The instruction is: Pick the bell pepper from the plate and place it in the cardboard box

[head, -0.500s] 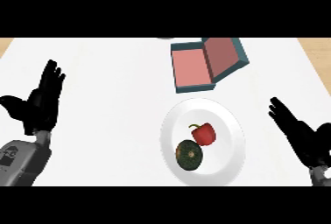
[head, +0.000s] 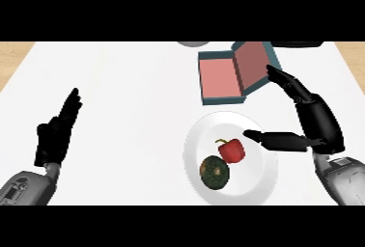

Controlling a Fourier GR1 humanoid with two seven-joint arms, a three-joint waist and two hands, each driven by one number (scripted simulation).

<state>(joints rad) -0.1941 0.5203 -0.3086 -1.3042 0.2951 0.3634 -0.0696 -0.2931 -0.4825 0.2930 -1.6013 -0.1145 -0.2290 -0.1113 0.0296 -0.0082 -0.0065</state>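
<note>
Right hand [head: 314, 126] now over plate [head: 196, 144], thumb nearing bell pepper [head: 231, 150]

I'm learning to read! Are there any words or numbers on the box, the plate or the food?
None: no words, numbers or signs show anywhere.
Cardboard box: plain.
Plate: plain white.
Bell pepper and the dark green squash: no stickers or labels.

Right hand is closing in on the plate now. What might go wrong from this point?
1. The red bell pepper lies right beside a dark green squash on the white plate; the right hand may knock or catch the squash.
2. Its thumb is near the pepper but its fingers point toward the cardboard box, so the open hand may push the pepper instead of enclosing it.
</note>
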